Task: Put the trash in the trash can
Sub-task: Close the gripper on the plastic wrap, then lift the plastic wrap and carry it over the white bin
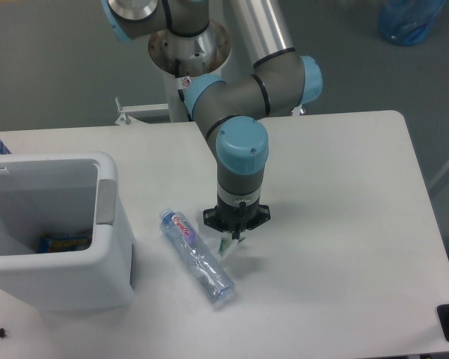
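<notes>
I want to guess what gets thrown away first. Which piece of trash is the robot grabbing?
The small crumpled white wrapper with green bits, pinched under the gripper; the crushed clear plastic bottle lies free beside it.

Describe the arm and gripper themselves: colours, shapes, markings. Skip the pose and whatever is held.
The arm is built of thick grey cylindrical segments with light-blue round caps at the joints and black seam rings. A polished silver tube runs up out of frame. The gripper is small and black, flaring below a white wrist band. No loose cables show.
</notes>
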Controlling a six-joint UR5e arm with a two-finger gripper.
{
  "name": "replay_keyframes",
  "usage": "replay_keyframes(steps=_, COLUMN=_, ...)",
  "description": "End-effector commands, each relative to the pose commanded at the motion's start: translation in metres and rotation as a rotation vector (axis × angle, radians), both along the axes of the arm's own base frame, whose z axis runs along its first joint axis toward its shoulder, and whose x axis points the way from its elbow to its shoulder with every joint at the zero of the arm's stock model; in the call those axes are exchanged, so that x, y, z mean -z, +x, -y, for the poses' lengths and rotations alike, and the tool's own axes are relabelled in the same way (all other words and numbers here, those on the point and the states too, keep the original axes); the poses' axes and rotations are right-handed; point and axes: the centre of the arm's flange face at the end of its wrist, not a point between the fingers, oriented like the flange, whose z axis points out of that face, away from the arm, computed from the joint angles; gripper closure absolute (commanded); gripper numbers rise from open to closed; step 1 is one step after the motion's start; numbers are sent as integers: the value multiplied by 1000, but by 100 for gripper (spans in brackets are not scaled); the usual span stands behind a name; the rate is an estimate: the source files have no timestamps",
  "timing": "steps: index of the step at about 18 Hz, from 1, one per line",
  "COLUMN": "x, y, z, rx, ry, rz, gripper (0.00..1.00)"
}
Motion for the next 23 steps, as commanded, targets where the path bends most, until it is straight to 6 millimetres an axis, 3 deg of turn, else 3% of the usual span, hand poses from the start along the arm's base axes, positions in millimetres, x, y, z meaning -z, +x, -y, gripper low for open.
replay_keyframes(steps=7, x=-13, y=-11, z=12, rx=-1, ry=22, rz=-11, gripper=92)
replay_keyframes(steps=10, x=-31, y=-15, z=17, rx=-7, ry=68, rz=-12, gripper=92)
replay_keyframes(steps=16, x=-102, y=-37, z=21, rx=-53, ry=295, rz=3, gripper=92)
replay_keyframes(steps=18, x=-141, y=-46, z=29, rx=-102, ry=385, rz=-6, gripper=91)
replay_keyframes(steps=20, x=-175, y=-54, z=23, rx=-163, ry=478, rz=11, gripper=91)
replay_keyframes(steps=23, x=-212, y=-57, z=20, rx=-229, ry=545, rz=5, gripper=91)
